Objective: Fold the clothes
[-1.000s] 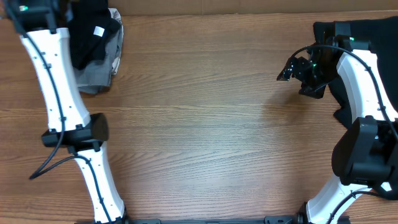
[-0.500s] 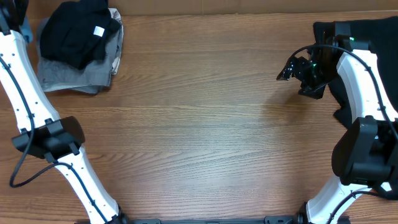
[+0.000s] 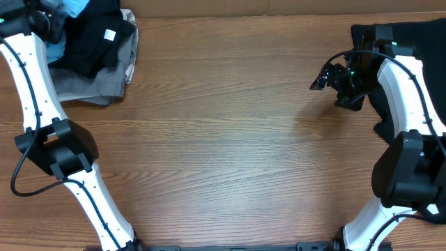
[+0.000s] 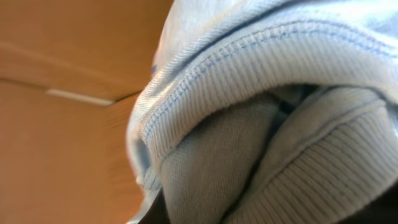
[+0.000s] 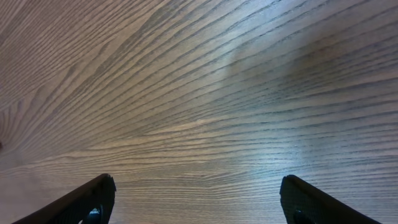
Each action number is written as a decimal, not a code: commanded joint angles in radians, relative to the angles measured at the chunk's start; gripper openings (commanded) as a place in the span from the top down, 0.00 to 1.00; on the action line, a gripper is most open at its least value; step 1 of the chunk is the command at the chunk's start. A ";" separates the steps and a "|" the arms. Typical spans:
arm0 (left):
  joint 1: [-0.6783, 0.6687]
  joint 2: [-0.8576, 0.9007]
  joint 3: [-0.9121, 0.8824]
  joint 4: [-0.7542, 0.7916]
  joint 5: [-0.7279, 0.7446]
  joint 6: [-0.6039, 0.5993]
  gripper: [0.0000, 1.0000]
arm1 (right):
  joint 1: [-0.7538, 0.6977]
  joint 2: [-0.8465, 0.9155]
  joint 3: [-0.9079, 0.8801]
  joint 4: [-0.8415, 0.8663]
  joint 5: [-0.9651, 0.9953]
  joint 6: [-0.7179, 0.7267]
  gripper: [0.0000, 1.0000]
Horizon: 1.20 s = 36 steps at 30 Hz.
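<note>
Left gripper (image 3: pixel 50 15) is up in the far-left corner of the table (image 3: pixel 230 139), and its jaws are clamped. Its wrist cam is stuffed full of the light blue T-shirt (image 4: pixel 261 74): a thick ribbed hem with a row of stitching, folded over on itself, right up against the lens. From overhead, a scrap of that same blue cloth (image 3: pixel 72 5) now pokes out beside the gripper. Half a second ago there was only a little blue showing there, and the arm stood further off to the left edge.

Just beside it sits the rumpled pile: a black garment (image 3: pixel 94 42) with a small white tag (image 3: pixel 109 35) on top of a flatter grey garment (image 3: pixel 97 84).

Right gripper (image 3: pixel 324 77) hasn't budged. Its jaws are spread wide, the two dark tips sitting at the bottom corners of its wrist view over bare wood grain (image 5: pixel 199 93). Behind that arm, a large loose black garment (image 3: pixel 431 33) lies at the right edge.
</note>
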State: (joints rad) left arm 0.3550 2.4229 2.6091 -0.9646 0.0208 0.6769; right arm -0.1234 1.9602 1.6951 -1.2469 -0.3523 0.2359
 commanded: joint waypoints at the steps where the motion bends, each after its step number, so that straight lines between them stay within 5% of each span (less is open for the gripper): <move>1: -0.030 -0.009 0.002 0.008 0.179 -0.167 0.96 | 0.001 -0.026 0.020 0.005 -0.009 0.004 0.12; 7: -0.080 -0.009 0.001 -0.052 0.284 -0.345 0.95 | 0.001 -0.026 0.020 0.005 -0.009 0.004 0.12; 13: -0.142 -0.008 -0.004 -0.105 0.287 -0.352 0.88 | 0.001 -0.026 0.020 0.005 -0.009 0.004 0.12; 15: -0.164 -0.008 -0.004 -0.111 0.286 -0.352 0.68 | 0.001 -0.026 0.020 0.005 -0.009 0.004 0.11; 16: -0.174 -0.008 -0.004 -0.111 0.286 -0.352 0.47 | 0.001 -0.026 0.020 0.005 -0.009 0.004 0.11; 17: -0.182 -0.008 -0.004 -0.110 0.283 -0.351 0.10 | 0.001 -0.026 0.020 0.004 -0.009 0.004 0.11; 18: -0.190 -0.008 -0.004 -0.108 0.282 -0.347 0.00 | 0.001 -0.026 0.020 0.004 -0.009 0.004 0.10; 32: -0.177 -0.047 0.064 -0.104 0.356 -0.454 0.00 | 0.001 -0.026 0.020 0.004 -0.009 0.003 0.12; 36: -0.177 -0.087 0.086 -0.163 0.457 -0.489 0.00 | 0.006 -0.030 0.040 -0.004 -0.005 -0.063 0.00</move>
State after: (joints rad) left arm 0.1795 2.4153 2.6480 -1.1023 0.3595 0.2466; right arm -0.1234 1.9606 1.6955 -1.2453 -0.3527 0.2230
